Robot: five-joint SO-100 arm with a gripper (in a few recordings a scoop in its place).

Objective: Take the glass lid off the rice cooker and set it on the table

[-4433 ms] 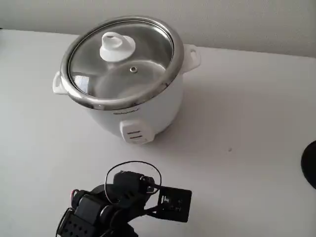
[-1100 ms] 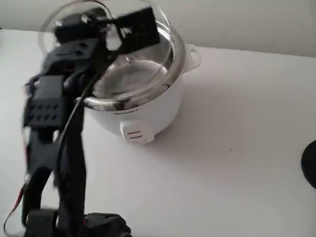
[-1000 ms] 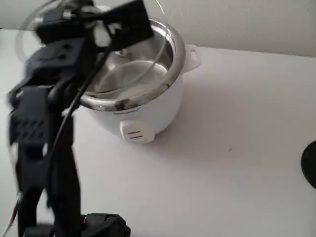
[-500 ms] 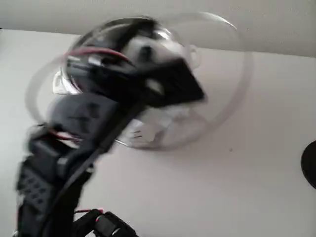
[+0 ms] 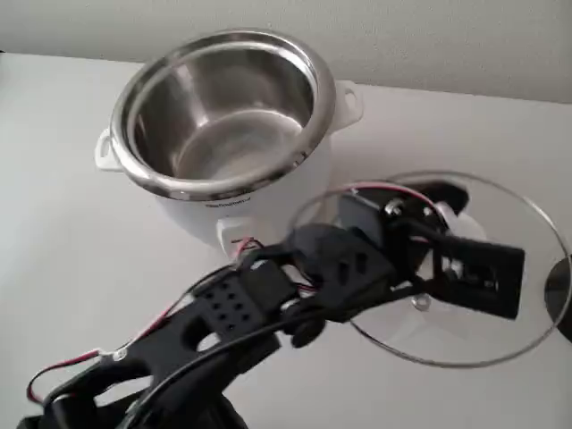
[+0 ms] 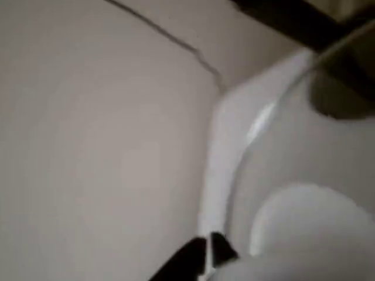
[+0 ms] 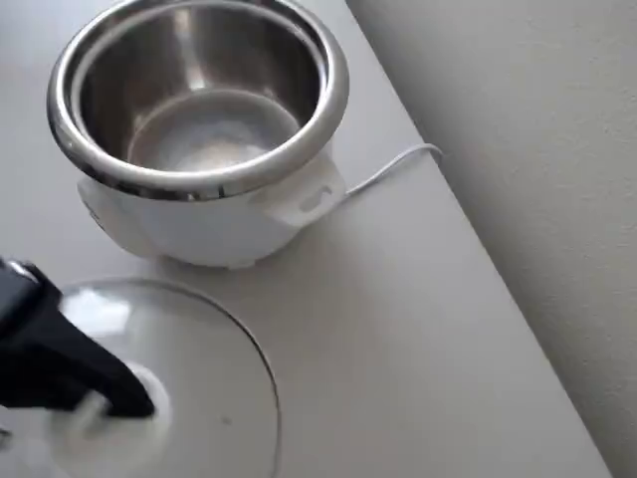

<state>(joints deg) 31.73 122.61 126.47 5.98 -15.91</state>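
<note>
Lid (image 5: 500,331) off the cooker (image 5: 223,134), hanging low over the table (image 5: 447,134) just right of it in the fixed view, carried by the knob. Gripper (image 5: 447,246) clamped on that knob. Glass: stiff, slick, breakable, likely weighty for its size; best held by the knob, lowered flat. Pot bare, open.

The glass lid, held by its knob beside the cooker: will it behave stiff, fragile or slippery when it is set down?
The glass lid looks rigid: its metal rim keeps a clean round shape. Being clear glass, it could probably chip if dropped on the table. The gripper seems to hold just the small knob, so the wide disc may tilt.
</note>
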